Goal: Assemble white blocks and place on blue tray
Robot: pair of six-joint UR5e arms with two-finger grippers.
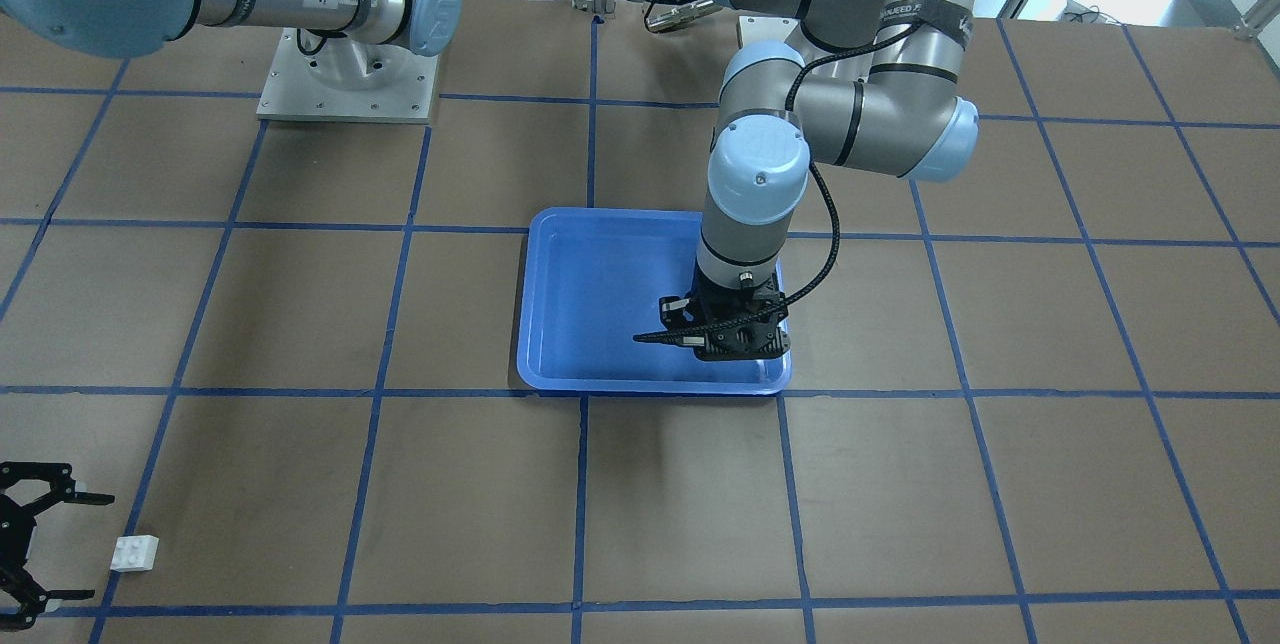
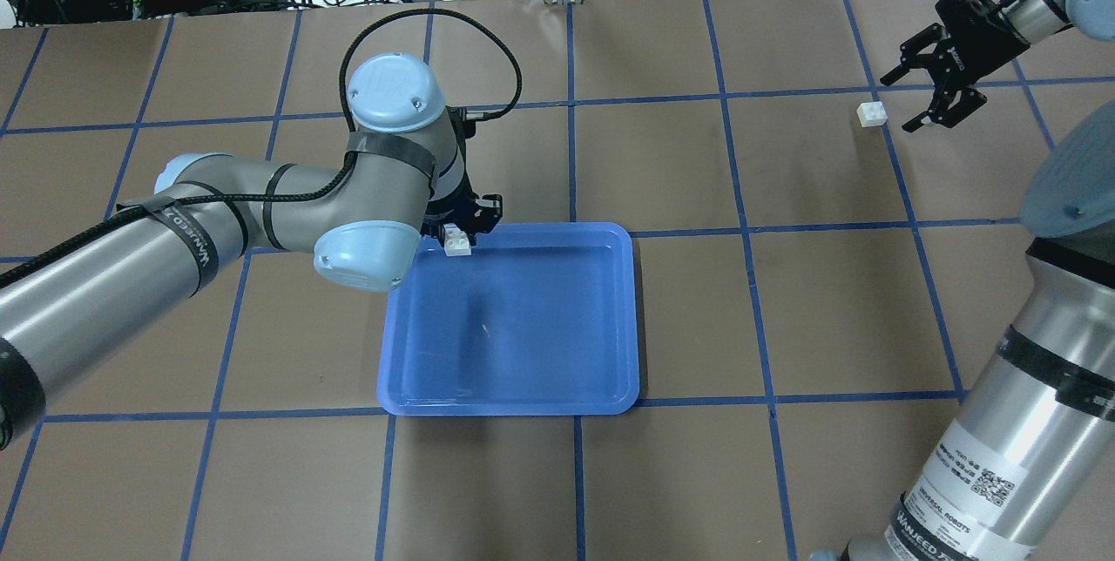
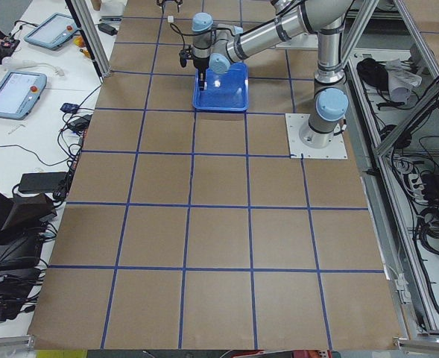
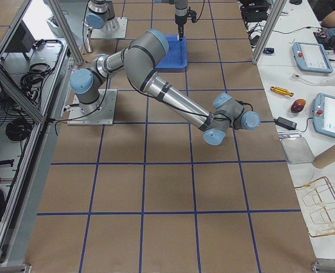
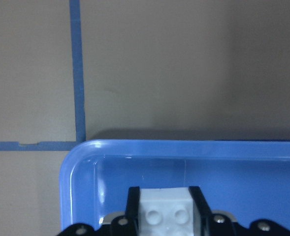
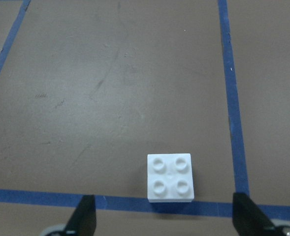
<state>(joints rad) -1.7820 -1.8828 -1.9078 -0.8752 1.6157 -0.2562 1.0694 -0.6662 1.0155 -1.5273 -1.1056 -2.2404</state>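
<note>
Left gripper (image 2: 457,239) pinches a white block (image 5: 165,212) over the blue tray (image 2: 523,326)'s upper-left corner in the overhead view. If it lets go now, the block lands unassembled. The other block (image 6: 170,177) lies upper right, facing the right gripper (image 2: 897,104) — spread wide.

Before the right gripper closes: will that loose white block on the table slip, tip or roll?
The loose white block looks like rigid plastic, probably stiff and light. Sitting flat, studs up: unlikely to roll or tip. May slide on the table if nudged off-centre.
</note>
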